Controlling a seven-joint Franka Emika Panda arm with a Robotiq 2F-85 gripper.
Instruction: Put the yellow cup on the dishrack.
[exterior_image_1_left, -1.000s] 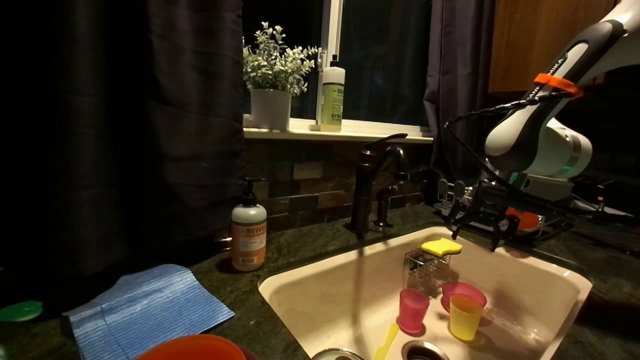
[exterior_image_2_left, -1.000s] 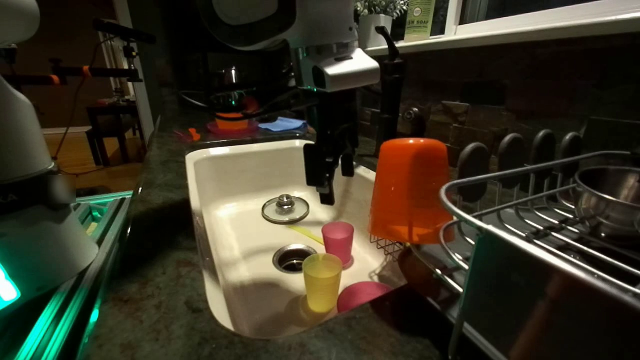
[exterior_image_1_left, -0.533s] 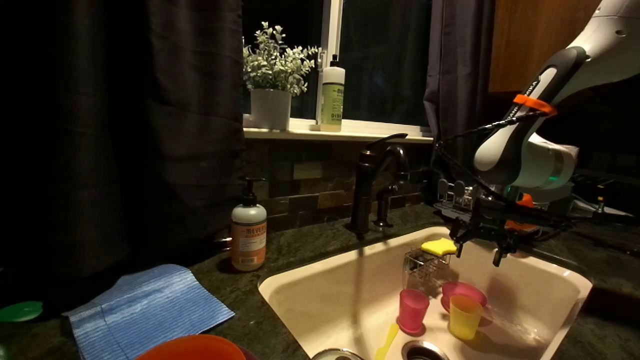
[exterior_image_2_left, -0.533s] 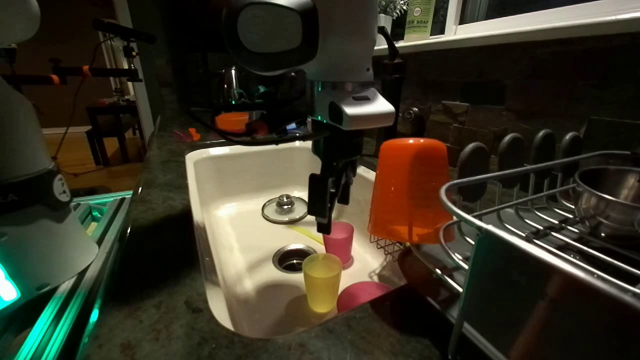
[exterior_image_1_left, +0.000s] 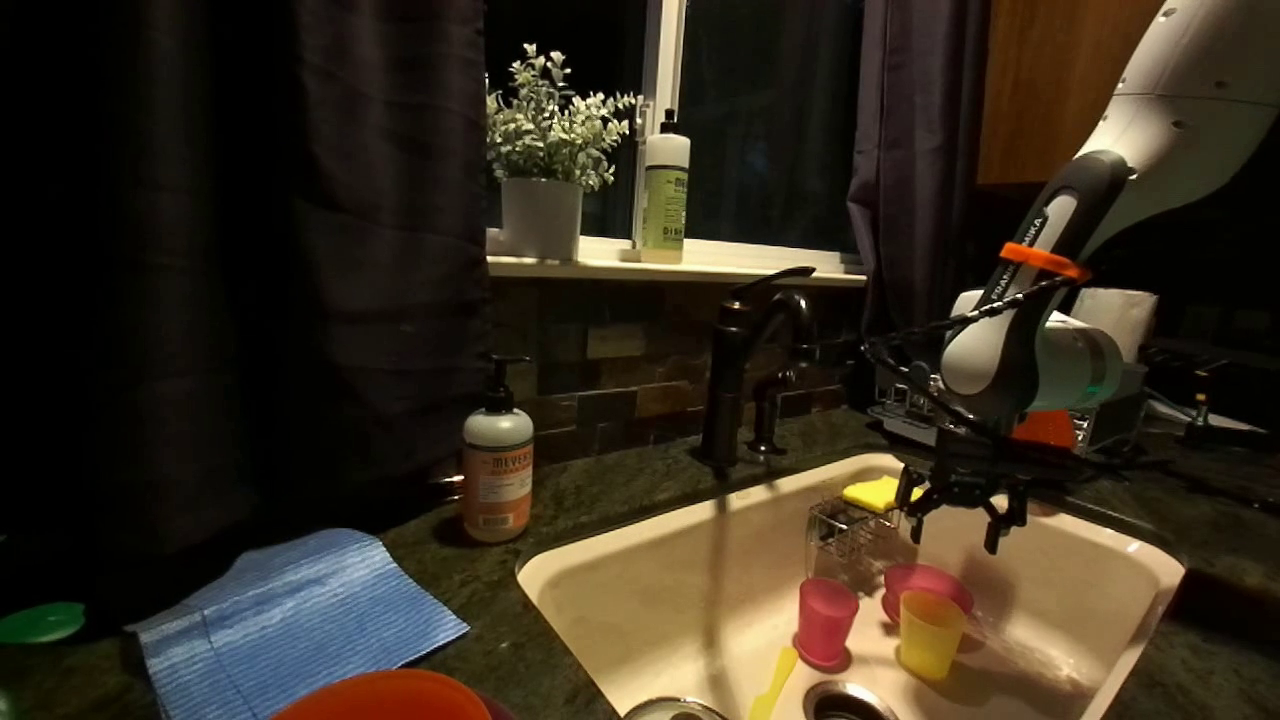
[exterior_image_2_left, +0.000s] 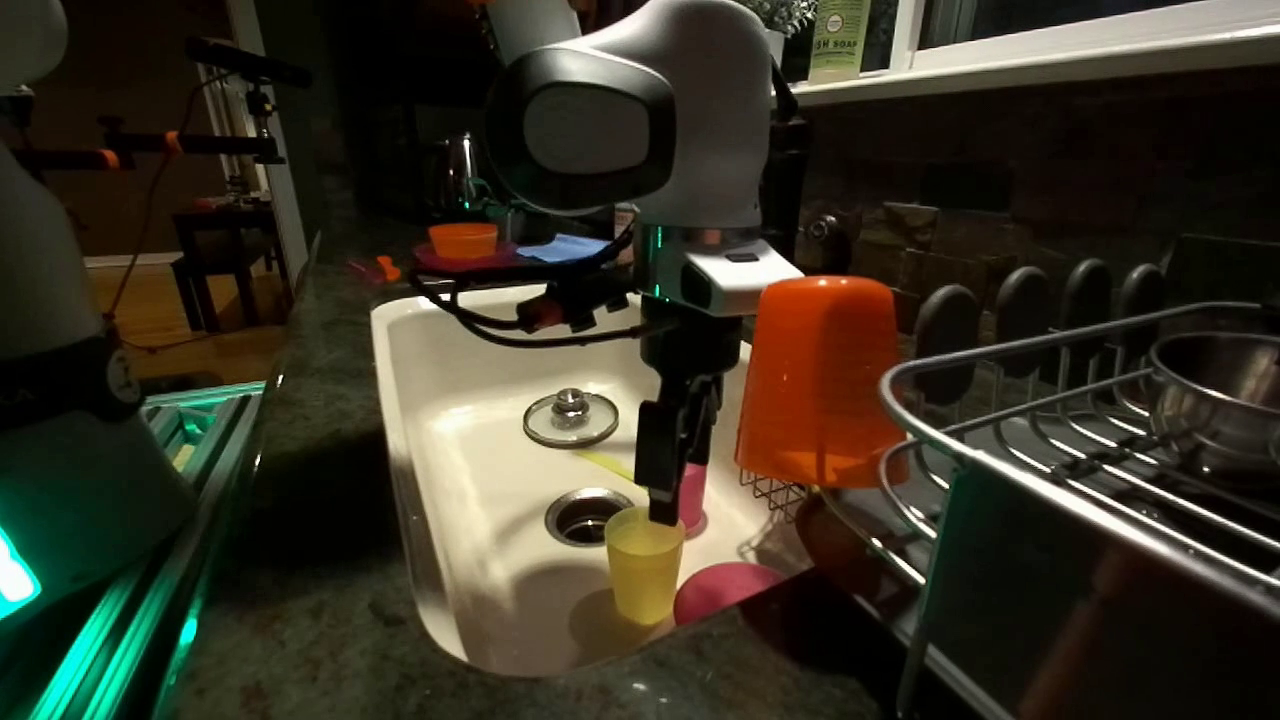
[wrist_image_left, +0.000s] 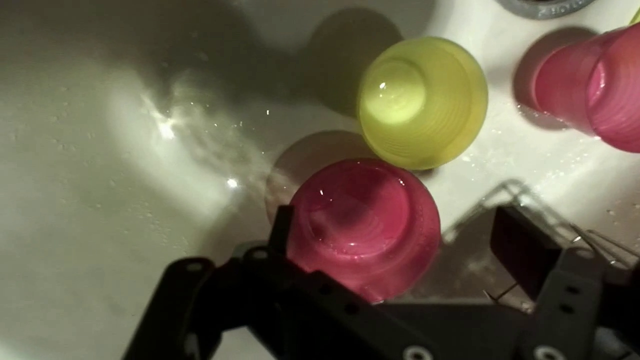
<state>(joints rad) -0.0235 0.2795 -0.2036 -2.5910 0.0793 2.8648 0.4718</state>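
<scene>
Claw (exterior_image_1_left: 955, 530) hangs over the sink (exterior_image_1_left: 645, 590), jaws apart, 12 o'clock from the yellow cup (exterior_image_1_left: 930, 640) in an exterior view. Yellow cup stands upright in sink. Wrist view: pink bowl (wrist_image_left: 365, 230) at 7 o'clock, pink cup (wrist_image_left: 590, 90) at 3. Dishrack (exterior_image_2_left: 1060, 500), between 2 and 3 o'clock in an exterior view, holds steel pot (exterior_image_2_left: 1215, 435).
</scene>
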